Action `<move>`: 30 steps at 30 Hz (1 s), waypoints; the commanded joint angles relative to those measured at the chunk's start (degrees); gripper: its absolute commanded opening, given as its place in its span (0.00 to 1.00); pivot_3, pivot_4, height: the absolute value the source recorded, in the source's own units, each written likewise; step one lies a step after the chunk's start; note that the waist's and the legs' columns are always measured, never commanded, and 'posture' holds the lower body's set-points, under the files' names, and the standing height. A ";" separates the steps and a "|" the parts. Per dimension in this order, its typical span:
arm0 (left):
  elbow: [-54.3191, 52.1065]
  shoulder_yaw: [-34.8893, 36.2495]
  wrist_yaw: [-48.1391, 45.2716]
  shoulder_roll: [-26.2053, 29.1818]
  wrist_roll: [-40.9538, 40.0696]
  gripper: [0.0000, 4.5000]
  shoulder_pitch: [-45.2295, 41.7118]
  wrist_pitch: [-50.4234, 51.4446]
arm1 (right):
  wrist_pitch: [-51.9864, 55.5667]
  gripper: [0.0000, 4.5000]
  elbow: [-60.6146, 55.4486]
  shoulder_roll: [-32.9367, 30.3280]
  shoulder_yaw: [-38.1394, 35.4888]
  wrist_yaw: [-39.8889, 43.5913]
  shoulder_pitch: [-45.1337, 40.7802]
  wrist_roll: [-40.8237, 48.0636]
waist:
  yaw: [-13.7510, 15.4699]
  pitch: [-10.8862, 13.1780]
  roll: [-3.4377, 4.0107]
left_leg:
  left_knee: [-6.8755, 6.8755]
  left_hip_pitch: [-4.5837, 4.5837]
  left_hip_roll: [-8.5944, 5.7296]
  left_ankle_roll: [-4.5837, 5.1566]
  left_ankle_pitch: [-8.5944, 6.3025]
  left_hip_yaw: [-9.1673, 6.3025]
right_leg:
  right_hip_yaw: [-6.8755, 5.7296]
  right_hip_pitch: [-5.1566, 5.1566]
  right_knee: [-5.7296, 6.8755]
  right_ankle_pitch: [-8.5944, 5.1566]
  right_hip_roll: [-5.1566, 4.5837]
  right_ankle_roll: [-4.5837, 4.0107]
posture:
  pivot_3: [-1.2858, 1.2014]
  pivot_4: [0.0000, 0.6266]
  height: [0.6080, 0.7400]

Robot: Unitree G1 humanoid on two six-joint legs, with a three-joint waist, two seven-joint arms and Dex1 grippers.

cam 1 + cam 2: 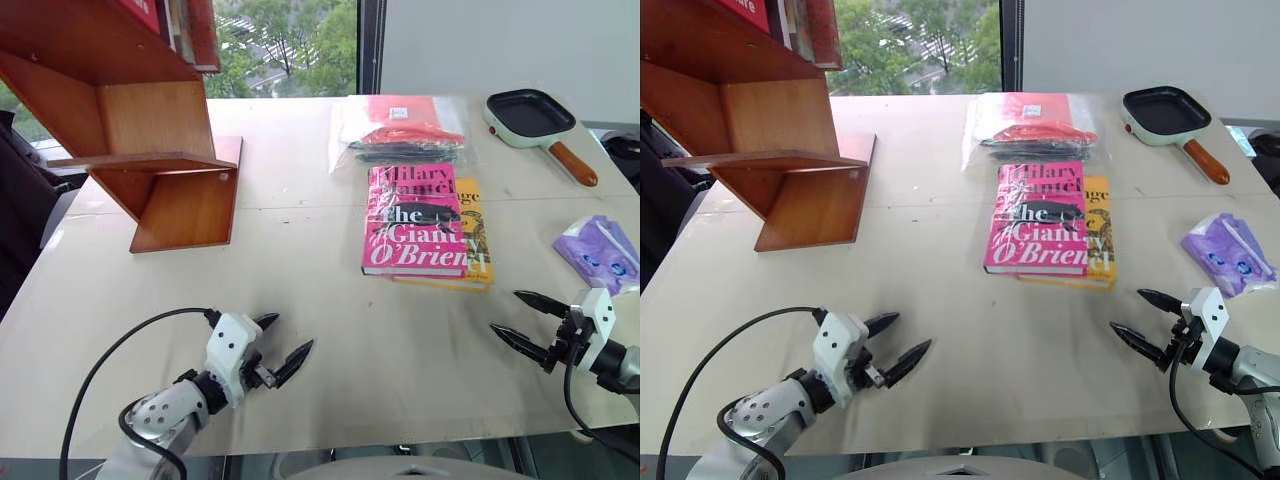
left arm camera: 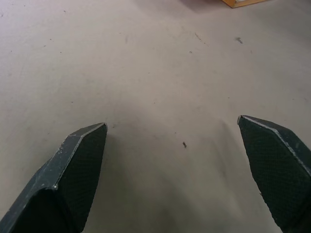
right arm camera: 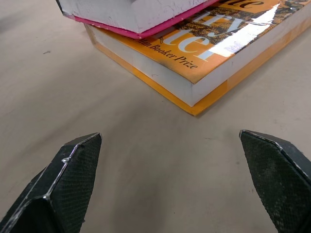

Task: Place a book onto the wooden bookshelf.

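The pink book (image 1: pixel 415 222) lies flat on the table, cover up, stacked on a yellow book (image 1: pixel 478 250); its white page edge (image 3: pixel 121 12) rests above the yellow book (image 3: pixel 204 53) in the right wrist view. The wooden bookshelf (image 1: pixel 130 120) stands at the table's far left. My left gripper (image 1: pixel 285 342) hovers open over bare table near the front edge, left of the books. My right gripper (image 1: pixel 518 318) is open at the front right, pointing toward the book stack, a short way from it. Nothing sits between either pair of fingers.
A clear plastic bag with red and black items (image 1: pixel 405 130) lies behind the books. A small green frying pan with a wooden handle (image 1: pixel 535 120) sits at the far right. A purple packet (image 1: pixel 600 252) lies near the right edge. Several books stand on the shelf's upper level (image 1: pixel 190 30).
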 commanded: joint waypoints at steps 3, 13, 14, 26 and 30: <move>0.95 1.90 -0.55 0.00 -1.05 0.99 -1.39 -1.35 | -1.10 1.00 0.39 -0.06 -0.94 -0.48 -1.79 -0.56 | 0.12 0.01 -0.01 | 0.02 -0.01 -0.04 0.06 -0.04 0.04 | 0.01 0.00 -0.04 -0.04 -0.09 -0.07 | 0.52 0.24 0.96; 2.29 2.10 -1.39 0.15 -0.87 0.99 -2.63 -2.09 | -1.72 1.00 1.41 -0.15 -1.25 -0.18 -2.65 -1.01 | 0.60 0.01 -0.01 | 0.07 0.13 -0.04 0.09 -0.03 0.04 | 0.02 0.07 0.07 -0.12 -0.01 -0.21 | 0.52 0.24 0.96; 2.38 2.09 -1.52 0.25 -0.77 0.99 -2.67 -2.18 | -1.70 1.00 1.36 -0.16 -1.23 -0.18 -2.67 -1.00 | 0.60 0.01 -0.01 | 0.07 0.13 -0.04 0.09 -0.03 0.04 | 0.02 0.07 0.06 -0.12 -0.01 -0.21 | 0.52 0.24 0.96; 3.76 3.09 -3.35 1.05 -1.01 0.99 -4.21 -2.68 | -0.94 1.00 0.61 -1.39 -2.32 -0.06 -3.12 -0.31 | 0.66 0.01 -0.01 | 0.07 0.12 -0.04 0.09 -0.03 0.04 | 0.02 0.07 0.05 -0.12 -0.03 -0.21 | 0.52 0.24 0.96; 4.47 4.97 -6.26 1.85 -5.13 1.00 -5.74 -1.22 | -0.27 0.61 0.82 -3.31 -4.51 1.29 -4.31 1.48 | 0.63 0.02 -0.01 | 0.07 0.11 -0.04 0.09 -0.03 0.06 | 0.03 0.07 0.05 -0.12 -0.02 -0.21 | 0.52 0.24 0.96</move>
